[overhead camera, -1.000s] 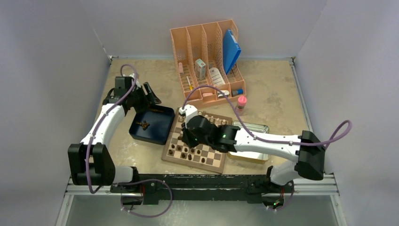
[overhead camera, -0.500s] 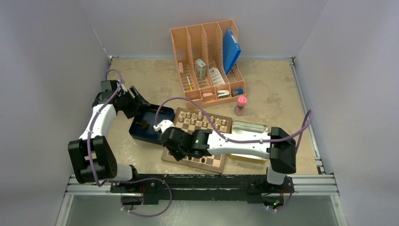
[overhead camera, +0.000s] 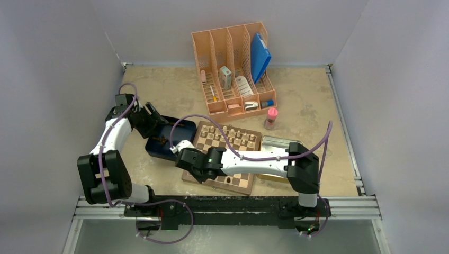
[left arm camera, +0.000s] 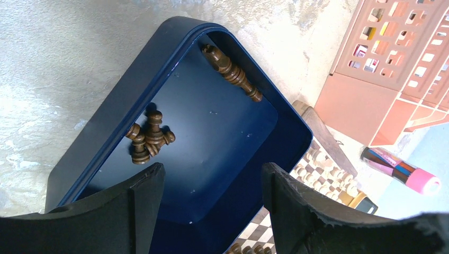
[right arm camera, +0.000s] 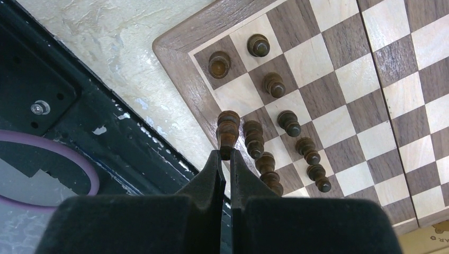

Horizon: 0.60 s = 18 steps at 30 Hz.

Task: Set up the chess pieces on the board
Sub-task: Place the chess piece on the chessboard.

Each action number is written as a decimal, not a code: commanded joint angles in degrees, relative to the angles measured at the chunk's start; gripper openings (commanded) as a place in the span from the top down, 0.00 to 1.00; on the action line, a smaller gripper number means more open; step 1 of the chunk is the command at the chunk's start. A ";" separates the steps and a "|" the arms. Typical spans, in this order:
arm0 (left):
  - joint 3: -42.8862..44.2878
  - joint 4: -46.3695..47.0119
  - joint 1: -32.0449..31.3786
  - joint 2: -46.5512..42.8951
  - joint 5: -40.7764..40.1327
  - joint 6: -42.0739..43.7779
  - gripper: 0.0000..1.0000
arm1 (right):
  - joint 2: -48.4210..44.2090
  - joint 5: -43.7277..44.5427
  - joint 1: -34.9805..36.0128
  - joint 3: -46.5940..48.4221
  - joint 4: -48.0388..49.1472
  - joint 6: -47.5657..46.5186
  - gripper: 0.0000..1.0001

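My right gripper point(right arm camera: 225, 154) is shut on a dark brown chess piece point(right arm camera: 228, 133), which hangs over the near left rim of the board point(right arm camera: 339, 63). Several more dark pieces point(right arm camera: 274, 84) stand in two rows on the squares beside it. From above, the right gripper point(overhead camera: 195, 170) sits at the board's point(overhead camera: 239, 182) near left corner. My left gripper point(left arm camera: 213, 168) is open above the dark blue tray point(left arm camera: 222, 137). In the tray lie a small heap of dark pieces point(left arm camera: 148, 140) and one long piece point(left arm camera: 231, 72). The left gripper point(overhead camera: 153, 119) hovers at the tray's left edge.
Pale beige pieces point(overhead camera: 230, 132) line the board's far rows. A peach file organizer point(overhead camera: 233, 69) stands behind the board, with a pink-capped bottle point(overhead camera: 272, 116) to its right. A metal tin point(overhead camera: 283, 143) lies right of the board. The table's black front rail point(right arm camera: 63, 106) runs close by the right gripper.
My right gripper has moved toward the near edge of the board, to its near left corner, jaws shut throughout. The left arm has drawn back a little to the left over the tray.
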 commanded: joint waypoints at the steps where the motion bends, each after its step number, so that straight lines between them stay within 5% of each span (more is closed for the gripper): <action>1: -0.23 0.55 0.58 -0.36 -0.56 -0.42 0.34 | 0.13 2.13 0.18 3.19 -1.99 -0.48 1.00; 18: 0.04 0.22 0.56 -1.77 -1.81 -1.03 0.34 | 3.39 2.78 0.18 5.65 -3.03 0.07 0.95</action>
